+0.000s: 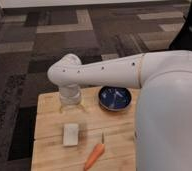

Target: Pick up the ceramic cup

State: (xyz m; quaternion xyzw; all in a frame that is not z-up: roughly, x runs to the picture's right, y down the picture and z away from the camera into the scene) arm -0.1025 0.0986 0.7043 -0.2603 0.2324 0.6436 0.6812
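The gripper (70,99) hangs over the ceramic cup (70,105), mostly hidden at nine o'clock of the dark blue bowl (114,97); I cannot tell whether it is clenched, so it seems best to centre on the rim, close gently, then lift straight

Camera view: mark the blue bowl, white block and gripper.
blue bowl (114,97), camera view, middle of its inside.
white block (71,134), camera view, middle of its top face.
gripper (70,104), camera view, lower end under the wrist, left of the bowl.

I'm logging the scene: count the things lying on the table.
3: a blue bowl back right, a white block front left, a carrot at the front. The gripper, back left, may hide more.
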